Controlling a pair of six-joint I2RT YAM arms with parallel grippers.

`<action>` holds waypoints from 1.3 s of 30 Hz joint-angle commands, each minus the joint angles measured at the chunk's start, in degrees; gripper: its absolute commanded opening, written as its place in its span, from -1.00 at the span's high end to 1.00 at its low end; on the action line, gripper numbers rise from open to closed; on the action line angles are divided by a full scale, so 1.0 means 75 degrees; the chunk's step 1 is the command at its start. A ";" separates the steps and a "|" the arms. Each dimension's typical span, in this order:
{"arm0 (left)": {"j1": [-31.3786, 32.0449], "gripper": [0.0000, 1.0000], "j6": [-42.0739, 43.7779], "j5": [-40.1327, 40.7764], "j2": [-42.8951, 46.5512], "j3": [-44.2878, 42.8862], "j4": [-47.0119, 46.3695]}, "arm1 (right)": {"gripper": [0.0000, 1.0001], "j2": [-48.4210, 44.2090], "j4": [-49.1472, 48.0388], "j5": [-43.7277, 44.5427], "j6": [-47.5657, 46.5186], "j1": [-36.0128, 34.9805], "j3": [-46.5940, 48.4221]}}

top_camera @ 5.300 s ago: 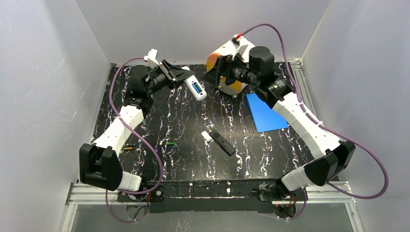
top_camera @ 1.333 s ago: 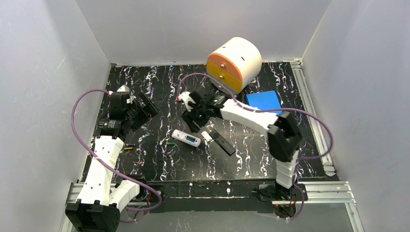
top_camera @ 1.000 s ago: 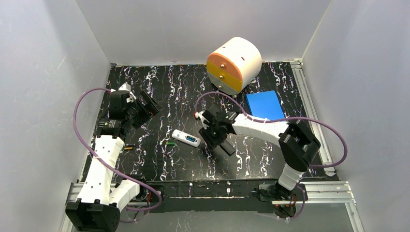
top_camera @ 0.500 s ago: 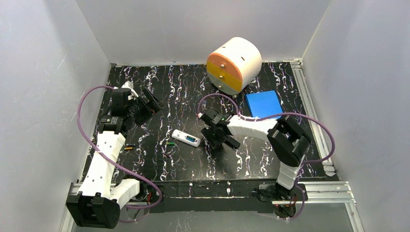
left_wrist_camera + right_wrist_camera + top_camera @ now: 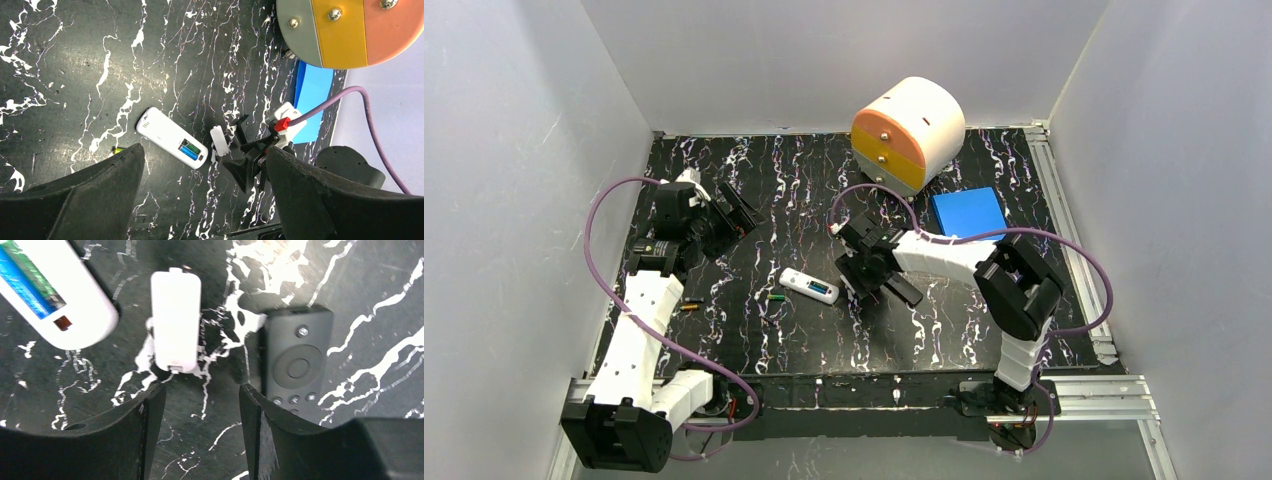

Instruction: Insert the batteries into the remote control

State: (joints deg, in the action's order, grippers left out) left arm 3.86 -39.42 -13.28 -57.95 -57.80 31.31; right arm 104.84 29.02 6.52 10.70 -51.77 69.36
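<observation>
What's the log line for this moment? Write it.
left jaws open, empty | right jaws open by battery cover | white remote lying uncovered, batteries inside

Left arm stands up from its near-left base, forearm running away along the left side, wrist bent so the left gripper sits raised at the far left, facing right and down with its jaws spread wide. Right arm rises from its near-right base, elbow folded high on the right, forearm reaching left toward mid-workspace. Right gripper sits low, pointing down, with its jaws parted and a clear gap between them.
</observation>
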 commanded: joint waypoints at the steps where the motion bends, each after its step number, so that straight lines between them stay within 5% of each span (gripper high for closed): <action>1: -0.0026 -0.77 0.0169 -0.0114 -0.0024 -0.0082 0.0052 | -0.30 0.0031 -0.0201 -0.0802 -0.0523 -0.0041 0.0466; 29: -0.0030 -0.77 0.0118 -0.0283 -0.0141 0.0015 -0.0107 | 0.16 0.0941 0.0512 0.0127 -0.0675 -0.0214 0.0991; 39: -0.0033 -0.75 0.0173 -0.1638 -0.0814 0.0937 -0.0969 | 0.44 0.0499 -0.0105 0.0189 -0.0524 -0.0211 0.0854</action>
State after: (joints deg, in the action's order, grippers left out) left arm 3.86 -38.83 -19.07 -62.22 -54.28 26.44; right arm 110.56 29.89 6.11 6.68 -53.06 75.66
